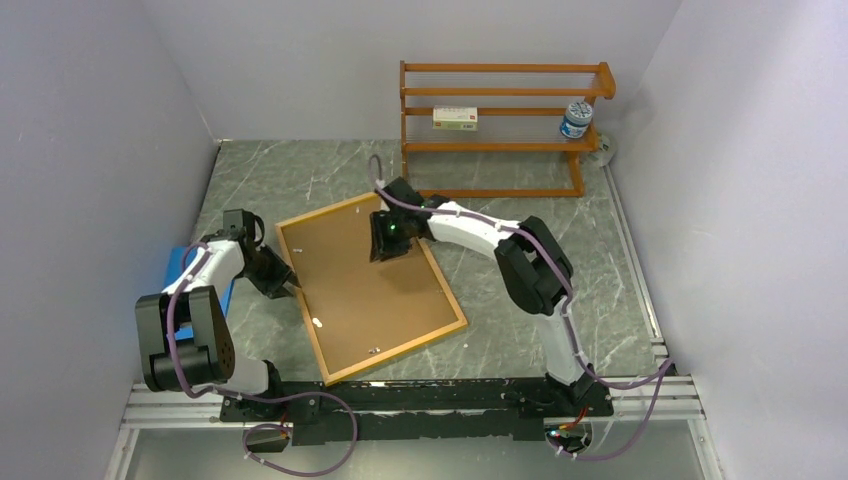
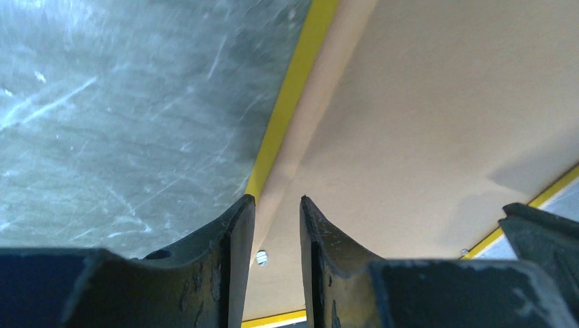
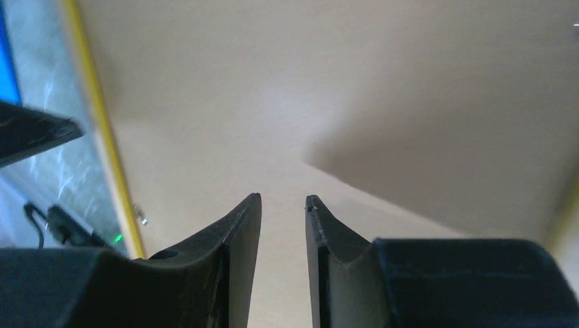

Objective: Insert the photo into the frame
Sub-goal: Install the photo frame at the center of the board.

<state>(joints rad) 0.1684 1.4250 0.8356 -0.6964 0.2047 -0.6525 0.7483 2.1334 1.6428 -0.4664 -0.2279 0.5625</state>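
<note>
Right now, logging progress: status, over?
Left end effector narrowly open at left edge of frame. Right end effector narrowly open over backing board. Frame face down, photo unseen.

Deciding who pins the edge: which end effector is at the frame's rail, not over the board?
The left end effector, at the frame's left rail; the right end effector is over the far half of the brown backing board.

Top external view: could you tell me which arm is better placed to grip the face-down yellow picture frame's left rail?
Left, probably. The left gripper sits at that rail of the thin wood-backed frame, jaws slightly apart; the right gripper hovers over the brown cardboard backing board mid-panel.
</note>
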